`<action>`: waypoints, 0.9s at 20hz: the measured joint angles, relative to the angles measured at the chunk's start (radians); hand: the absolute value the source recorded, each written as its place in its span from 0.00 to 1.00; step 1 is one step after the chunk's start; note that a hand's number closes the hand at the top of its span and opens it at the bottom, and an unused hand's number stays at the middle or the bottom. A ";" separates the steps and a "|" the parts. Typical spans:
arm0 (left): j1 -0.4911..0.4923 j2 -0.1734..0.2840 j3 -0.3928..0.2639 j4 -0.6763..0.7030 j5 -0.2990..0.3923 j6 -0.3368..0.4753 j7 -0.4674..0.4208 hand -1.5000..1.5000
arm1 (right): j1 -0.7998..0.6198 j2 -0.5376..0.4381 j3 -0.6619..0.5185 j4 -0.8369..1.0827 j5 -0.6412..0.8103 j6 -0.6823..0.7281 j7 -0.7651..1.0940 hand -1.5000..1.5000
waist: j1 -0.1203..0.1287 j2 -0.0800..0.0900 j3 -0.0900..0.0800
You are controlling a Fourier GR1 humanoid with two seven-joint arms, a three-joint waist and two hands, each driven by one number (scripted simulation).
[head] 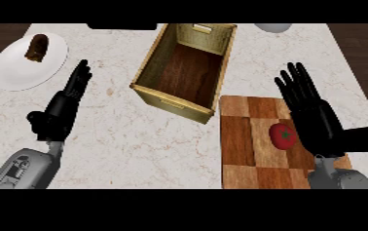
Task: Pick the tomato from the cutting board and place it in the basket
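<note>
A red tomato [283, 135] with a green stem patch lies on the checkered wooden cutting board [248, 147] at the lower right. My right hand [315, 115] is open, fingers straight and pointing away, just right of the tomato and close beside it; I cannot tell whether it touches. An open wooden basket [185, 70] with pale walls and a dark floor stands in the middle, just up-left of the board. On the left, my left hand [63, 105] is open with fingers up, resting over the counter.
A white plate [28, 69] carrying a brown piece of food [37, 47] sits at the far left. A pale round object [273, 27] shows at the top edge right of the basket. Marble counter [122, 132] lies between the left hand and the board.
</note>
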 measured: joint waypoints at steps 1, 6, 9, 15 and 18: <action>-0.005 0.000 0.005 0.000 0.000 -0.004 0.005 0.50 | -0.006 -0.006 0.010 0.001 0.003 0.018 0.003 1.00 | -0.001 -0.002 0.005; -0.047 0.058 0.016 -0.022 -0.045 -0.014 0.009 0.50 | -0.096 -0.071 0.129 0.010 0.008 0.236 0.015 1.00 | 0.024 -0.007 0.020; -0.049 0.073 0.012 -0.026 -0.055 -0.021 0.019 0.50 | -0.065 0.020 0.170 0.013 -0.085 0.259 0.013 1.00 | 0.010 -0.008 0.028; -0.027 0.100 0.030 -0.062 -0.067 -0.036 0.045 0.50 | 0.027 0.058 0.376 -0.142 0.168 0.188 -0.009 0.00 | -0.007 -0.017 0.024; -0.012 0.103 0.032 -0.060 -0.075 -0.034 0.043 0.50 | -0.026 -0.002 0.357 -0.223 0.311 0.123 0.048 0.00 | -0.016 -0.022 0.021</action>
